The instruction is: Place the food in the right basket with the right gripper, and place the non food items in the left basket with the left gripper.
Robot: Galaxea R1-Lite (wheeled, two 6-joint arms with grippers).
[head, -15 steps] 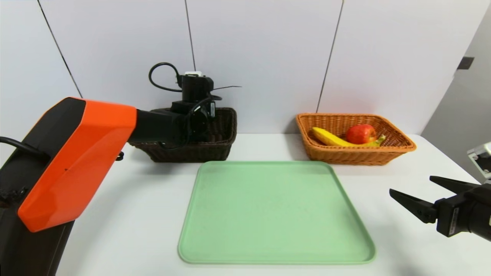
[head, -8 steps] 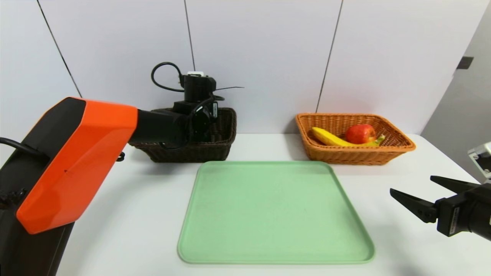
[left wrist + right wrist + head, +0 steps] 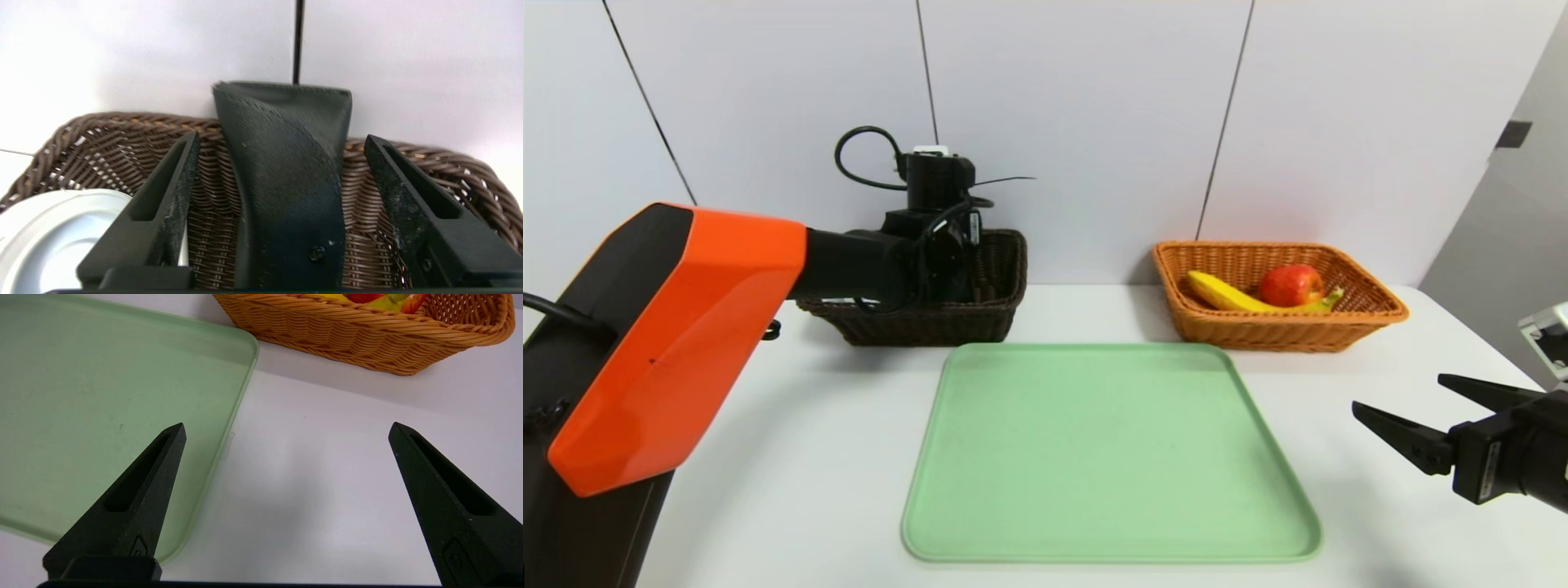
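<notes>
left hand [image 3: 282,143]: standing spread, gripping nothing, at eleven o'clock | black flat pouch [image 3: 286,179]: leaning between its fingers inside the dark brown wicker basket [image 3: 923,327] | you: lifting straight up, keeping both fingers clear of pouch and rim | right hand [image 3: 1396,396]: parking open, four o'clock

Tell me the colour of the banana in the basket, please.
The banana is yellow; it shows best in the head view.

Head view: high, facing forward and down, whole white tabletop [image 3: 784,506]. Left wrist: close over dark brown woven wicker basket [image 3: 212,245], facing white panelled wall [image 3: 388,61]. Right wrist: low, near; shares pale green rectangular tray [image 3: 122,396], orange-tan woven wicker basket [image 3: 347,343] with head.
</notes>
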